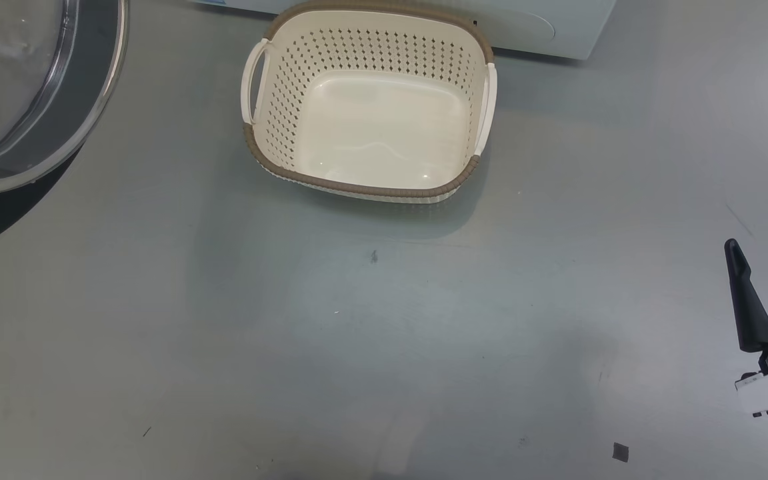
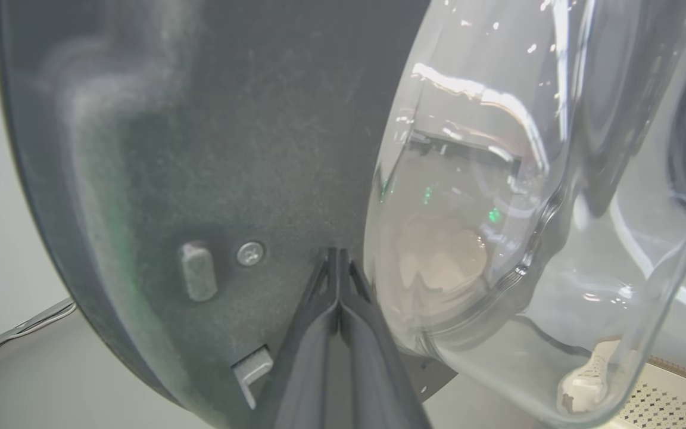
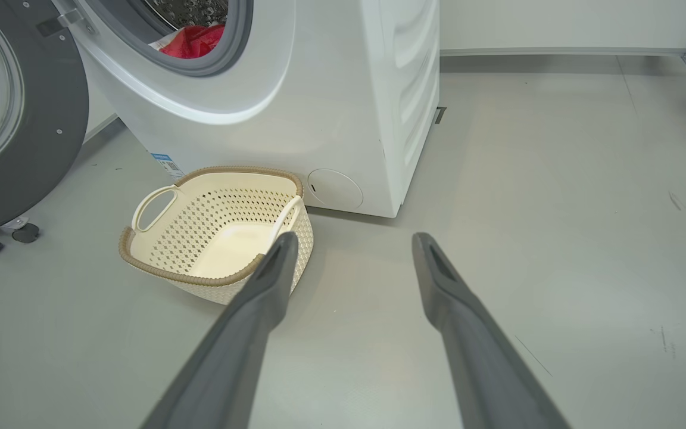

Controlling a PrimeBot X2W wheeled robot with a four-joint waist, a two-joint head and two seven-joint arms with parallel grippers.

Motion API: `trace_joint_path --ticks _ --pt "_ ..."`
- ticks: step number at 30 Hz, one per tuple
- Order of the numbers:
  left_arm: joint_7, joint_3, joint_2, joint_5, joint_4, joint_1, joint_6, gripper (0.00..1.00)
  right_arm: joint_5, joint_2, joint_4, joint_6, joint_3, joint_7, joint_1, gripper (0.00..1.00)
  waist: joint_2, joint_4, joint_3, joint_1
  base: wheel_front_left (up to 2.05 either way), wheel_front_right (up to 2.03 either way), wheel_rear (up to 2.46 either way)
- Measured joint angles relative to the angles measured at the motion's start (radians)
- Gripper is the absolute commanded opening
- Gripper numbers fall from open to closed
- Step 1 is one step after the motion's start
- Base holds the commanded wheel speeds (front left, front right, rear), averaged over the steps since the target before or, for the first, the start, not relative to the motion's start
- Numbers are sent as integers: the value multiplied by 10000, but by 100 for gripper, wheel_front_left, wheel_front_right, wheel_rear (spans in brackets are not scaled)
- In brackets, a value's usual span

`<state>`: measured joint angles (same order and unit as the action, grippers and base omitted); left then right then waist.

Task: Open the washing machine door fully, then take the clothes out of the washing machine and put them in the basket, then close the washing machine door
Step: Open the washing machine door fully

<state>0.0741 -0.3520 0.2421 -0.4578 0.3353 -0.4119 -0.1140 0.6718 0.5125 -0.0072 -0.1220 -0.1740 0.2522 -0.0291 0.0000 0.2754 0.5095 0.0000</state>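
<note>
Well, the washing machine door (image 3: 51, 155) stands swung out to the left of the washing machine (image 3: 343, 89), so you can count the first step as largely done. Whether it is at its full swing I cannot tell. The clothes (image 3: 194, 40) lie red inside the drum (image 3: 188, 9), low in the opening, with none of them out. The basket (image 1: 371, 191) sits on the floor (image 1: 357, 333) just in front of the machine's base, to the right of the door, and its bottom is bare. By my reckoning you have the whole unloading ahead of you, and the closing of the door after that.

Your left tool (image 2: 338, 256) is clenched tight with nothing in it. It is right up at the door's dark inner face, just beside the glass bowl (image 2: 468, 208); whether it touches the door I cannot tell. Your right tool (image 3: 355, 238) is released, spread wide and holding nothing. It hangs over the floor on the near side, to the right of the basket and well apart from the drum.

As for views, the right wrist view gives you the drum mouth with the red fabric in it, and the door, machine and basket together. The head view looks down and gives you the basket's bare bottom plainly, with the door's edge at far left. The left wrist view gives you the door close up: a small peg (image 2: 197, 271), a screw (image 2: 250, 253) and a latch piece (image 2: 252, 366) on the dark face.
</note>
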Motion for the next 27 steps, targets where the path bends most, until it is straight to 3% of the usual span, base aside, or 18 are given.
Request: trace_joint_path --ticks 11,22,27 --pt "-27 230 -17 198 238 -86 0 0 550 -226 -13 0 44 0 0 100 0 72 -253 0 0 0 0" --pt "-27 759 165 696 389 -75 -29 0 550 -794 347 0 -345 0 35 100 0 4 -1248 0 0 0 0" --pt "-42 1227 268 897 278 1 274 0 558 -1124 510 0 -510 0 167 100 0 -79 -1795 0 0 0 0"
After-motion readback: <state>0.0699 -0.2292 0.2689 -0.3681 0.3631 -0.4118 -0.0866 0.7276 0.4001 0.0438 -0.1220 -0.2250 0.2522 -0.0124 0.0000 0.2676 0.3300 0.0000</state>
